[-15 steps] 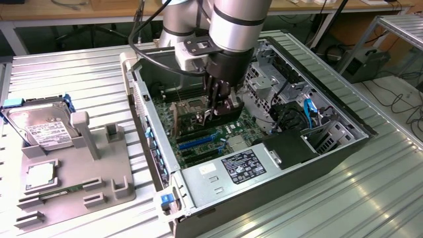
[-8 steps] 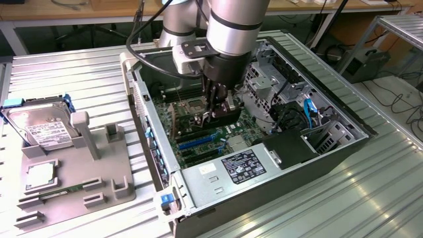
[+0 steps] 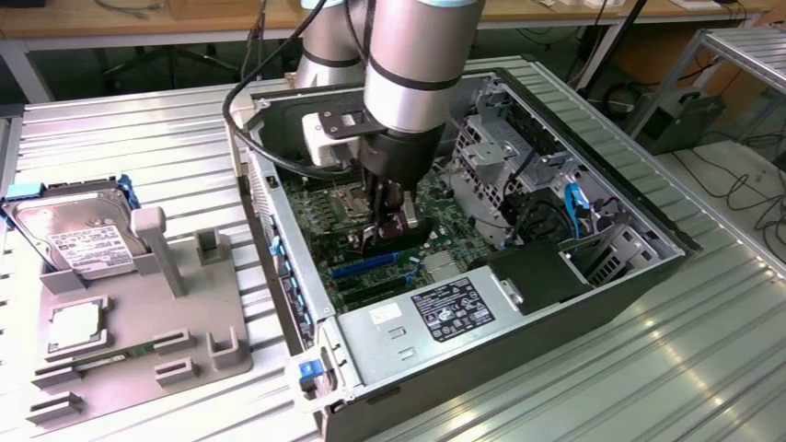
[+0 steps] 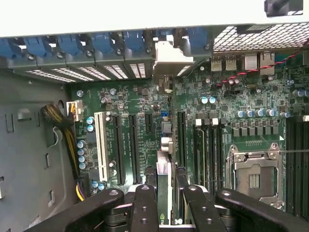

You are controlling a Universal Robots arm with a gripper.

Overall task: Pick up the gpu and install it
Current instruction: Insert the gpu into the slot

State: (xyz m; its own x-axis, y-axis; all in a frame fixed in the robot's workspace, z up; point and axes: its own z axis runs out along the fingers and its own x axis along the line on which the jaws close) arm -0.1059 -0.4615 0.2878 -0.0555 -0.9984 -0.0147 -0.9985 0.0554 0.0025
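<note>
while gripped by the end effector (image 4: pixel 166 203), the thin flat gpu (image 4: pixel 164 179) stands edge-on.

Bright, even light fills the exterior view, with white glare on the ribbed metal table (image 3: pixel 687 359). In the wrist view the case wall (image 4: pixel 120 14) is overexposed and the near fingers (image 4: pixel 145 208) are soft.

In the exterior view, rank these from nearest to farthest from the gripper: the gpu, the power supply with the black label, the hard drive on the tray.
1. gpu: between the fingers of the gripper, above the motherboard slots.
2. Power supply: at the case's near end, below the gripper in the picture.
3. Hard drive: outside the case, on the grey tray at the exterior view's left.
</note>
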